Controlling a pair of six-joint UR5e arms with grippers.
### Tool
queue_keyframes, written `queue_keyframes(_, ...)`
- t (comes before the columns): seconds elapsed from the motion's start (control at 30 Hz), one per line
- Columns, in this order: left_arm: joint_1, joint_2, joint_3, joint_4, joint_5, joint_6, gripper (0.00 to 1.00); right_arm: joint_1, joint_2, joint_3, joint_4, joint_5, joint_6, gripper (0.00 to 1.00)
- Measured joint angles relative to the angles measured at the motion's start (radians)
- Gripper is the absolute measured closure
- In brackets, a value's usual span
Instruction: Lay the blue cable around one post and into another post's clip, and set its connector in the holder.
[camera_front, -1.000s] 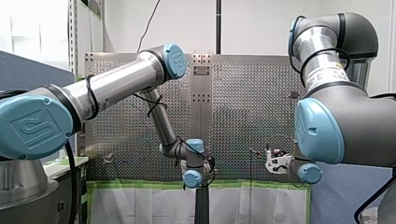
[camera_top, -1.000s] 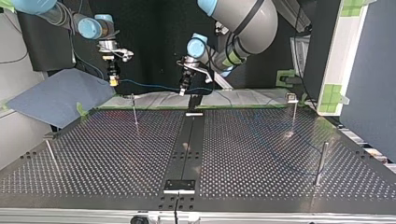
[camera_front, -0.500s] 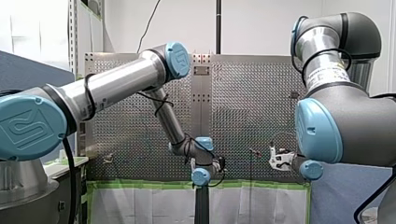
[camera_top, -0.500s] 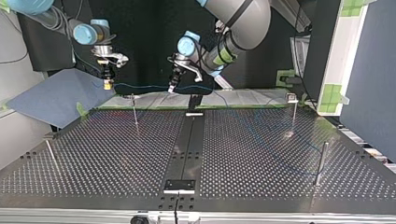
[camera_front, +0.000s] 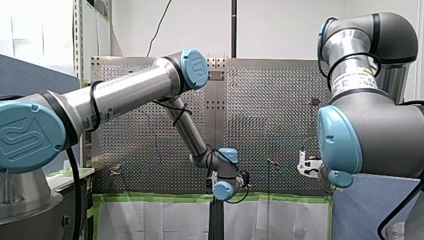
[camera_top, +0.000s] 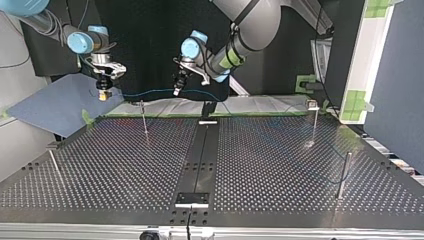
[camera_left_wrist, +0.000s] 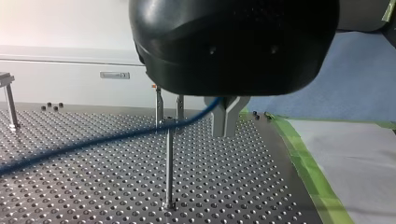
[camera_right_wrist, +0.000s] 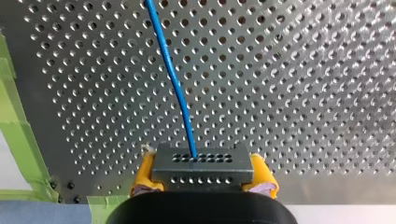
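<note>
The blue cable (camera_top: 150, 93) hangs stretched between my two grippers above the table's far edge in the top view. My right gripper (camera_right_wrist: 203, 175) is shut with its yellow pads (camera_right_wrist: 144, 179) on the dark grey connector (camera_right_wrist: 203, 165), and the cable (camera_right_wrist: 175, 79) leaves it over the perforated plate. My left gripper (camera_left_wrist: 227, 129) is shut on the cable (camera_left_wrist: 93, 140) just beyond a thin post with a clip (camera_left_wrist: 168, 158). In the top view that clip post (camera_top: 144, 120) stands below the cable span, between my right gripper (camera_top: 103, 95) and my left gripper (camera_top: 176, 91).
More posts stand at the top view's right (camera_top: 314, 122), near right (camera_top: 343, 175) and near left (camera_top: 54, 165). A black strip (camera_top: 200, 155) runs down the middle to a small black holder (camera_top: 192, 198). Green tape (camera_left_wrist: 303, 158) and blue cloth (camera_top: 55, 107) border the far edge.
Both arms have moved toward the top view's left, carrying the cable and the connector with them. The cable span now hangs over the clip post. Both grips are unchanged.
</note>
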Motion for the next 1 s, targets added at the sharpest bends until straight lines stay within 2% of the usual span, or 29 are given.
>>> queue_keyframes(0.13,-0.004,0.000,0.004,-0.002,-0.006,-0.002,0.99,-0.010,0.000,-0.012,0.007,-0.012,0.009,1.00)
queue_keyframes(0.4,-0.004,0.000,0.025,-0.010,-0.009,-0.013,0.99,-0.017,0.001,-0.025,-0.003,-0.066,0.037,1.00)
queue_keyframes(0.57,-0.002,0.000,0.034,-0.020,-0.010,-0.016,0.99,-0.022,0.002,-0.031,-0.005,-0.077,0.058,1.00)
queue_keyframes(0.73,-0.001,0.000,0.036,-0.027,-0.010,-0.016,0.99,-0.032,0.004,-0.045,0.000,-0.087,0.086,1.00)
queue_keyframes(0.9,0.001,0.000,0.040,-0.037,-0.008,-0.016,0.99,-0.041,0.011,-0.056,0.009,-0.114,0.104,1.00)
queue_keyframes(1.0,0.002,0.000,0.044,-0.041,-0.008,-0.016,0.99,-0.043,0.028,-0.069,0.018,-0.124,0.106,1.00)
